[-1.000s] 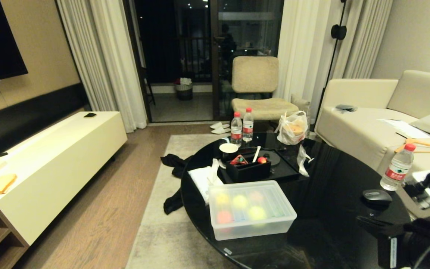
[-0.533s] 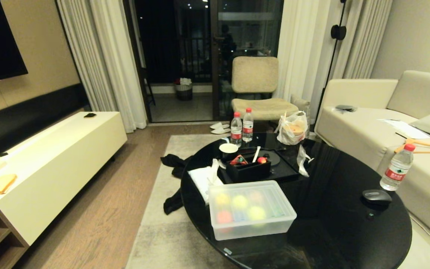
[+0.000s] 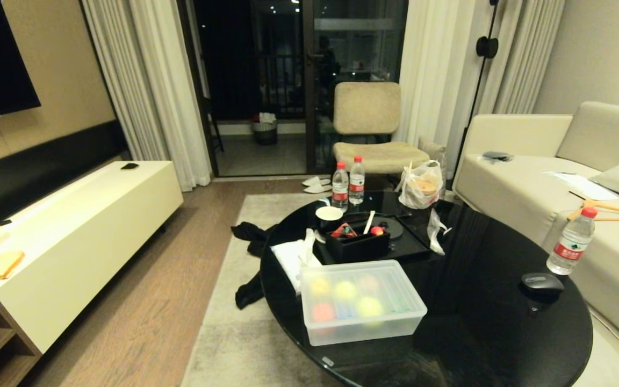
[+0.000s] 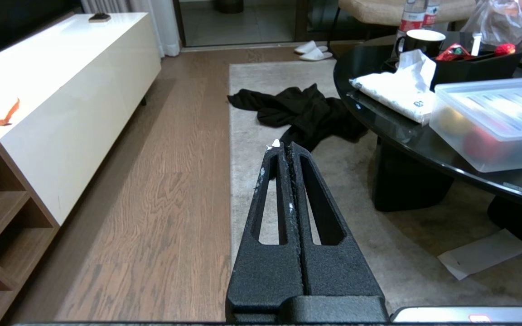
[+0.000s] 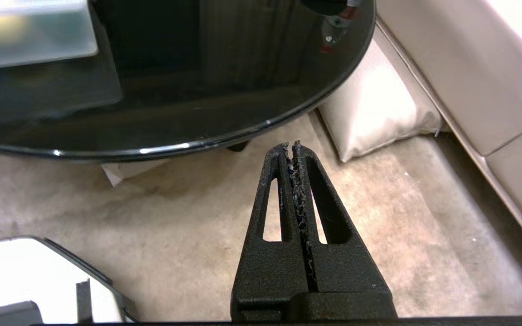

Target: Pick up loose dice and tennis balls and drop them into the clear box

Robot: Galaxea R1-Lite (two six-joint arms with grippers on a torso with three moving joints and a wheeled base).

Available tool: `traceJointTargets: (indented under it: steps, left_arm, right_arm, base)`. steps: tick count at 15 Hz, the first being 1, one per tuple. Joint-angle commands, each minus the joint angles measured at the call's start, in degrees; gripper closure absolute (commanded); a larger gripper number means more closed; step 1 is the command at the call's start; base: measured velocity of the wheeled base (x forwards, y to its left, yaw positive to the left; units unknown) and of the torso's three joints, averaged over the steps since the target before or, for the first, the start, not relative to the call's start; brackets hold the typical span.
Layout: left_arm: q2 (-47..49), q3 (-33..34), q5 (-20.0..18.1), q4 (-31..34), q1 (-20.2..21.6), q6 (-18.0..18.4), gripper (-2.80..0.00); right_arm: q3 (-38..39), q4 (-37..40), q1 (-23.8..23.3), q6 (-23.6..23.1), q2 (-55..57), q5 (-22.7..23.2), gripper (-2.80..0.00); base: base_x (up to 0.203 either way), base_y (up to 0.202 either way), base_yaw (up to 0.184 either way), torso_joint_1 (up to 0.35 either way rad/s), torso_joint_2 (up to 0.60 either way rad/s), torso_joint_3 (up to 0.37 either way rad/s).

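The clear box (image 3: 363,301) stands on the near part of the round black table (image 3: 492,258) with its ribbed lid on. Through the frosted plastic I see yellow-green tennis balls (image 3: 369,306) and blurred red and orange shapes. The dice are hidden; I cannot make any out. My left gripper (image 4: 283,146) hangs shut and empty over the rug, left of the table, with the clear box (image 4: 492,122) off to its side. My right gripper (image 5: 290,146) is shut and empty, low over the carpet just off the table's near right edge. Neither gripper shows in the head view.
A black tray (image 3: 358,244) with small items, a cup and two water bottles (image 3: 348,185) stand behind the box. A mouse (image 3: 541,282) and another bottle (image 3: 571,242) sit at the table's right. A sofa (image 3: 530,183) is on the right. Black cloth (image 4: 302,108) lies on the rug.
One second ago my right arm filled the lower right corner of the head view. It has since dropped out of that view. The box and table items have not moved.
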Motion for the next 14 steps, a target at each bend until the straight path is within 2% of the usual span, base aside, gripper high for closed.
traceJointTargets:
  steps: [1, 3, 5, 6, 8, 12, 14]
  left_arm:
    - [0.05, 0.18, 0.02, -0.02, 0.00, -0.04, 0.00]
    - [0.05, 0.18, 0.00, -0.02, 0.00, -0.04, 0.00]
    - [0.05, 0.18, 0.00, -0.02, 0.00, -0.04, 0.00]
    - [0.05, 0.18, 0.00, -0.02, 0.00, -0.04, 0.00]
    - [0.05, 0.18, 0.00, -0.02, 0.00, -0.04, 0.00]
    - [0.05, 0.18, 0.00, -0.02, 0.00, -0.08, 0.00]
    - [0.05, 0.18, 0.00, -0.02, 0.00, -0.04, 0.00]
  right_arm:
    - [1.11, -0.10, -3.69, -0.35, -3.19, 7.19, 0.00]
    - [3.21, -3.25, -3.82, -0.25, -3.28, 12.56, 0.00]
    - [6.95, -8.32, -3.77, -3.29, -3.28, 16.95, 0.00]
    - [6.62, -8.14, -3.74, -4.79, -3.28, 17.47, 0.00]
    - [6.60, -8.22, -3.62, -4.74, -3.37, 17.52, 0.00]
    - [6.60, -8.13, -0.26, -4.41, -3.71, 17.52, 0.00]
    - [6.52, -8.02, 3.15, -3.37, -7.46, 17.42, 0.00]
  base:
    - [0.000, 0.000, 0.000, 0.000, 0.00, 0.000]
    - [0.000, 0.000, 0.000, 0.000, 0.00, 0.000]
    - [0.000, 0.000, 0.000, 0.000, 0.00, 0.000]
    - [0.000, 0.000, 0.000, 0.000, 0.00, 0.000]
    - [0.000, 0.000, 0.000, 0.000, 0.00, 0.000]
    - [0.000, 0.000, 0.000, 0.000, 0.00, 0.000]
    - [0.000, 0.000, 0.000, 0.000, 0.00, 0.000]
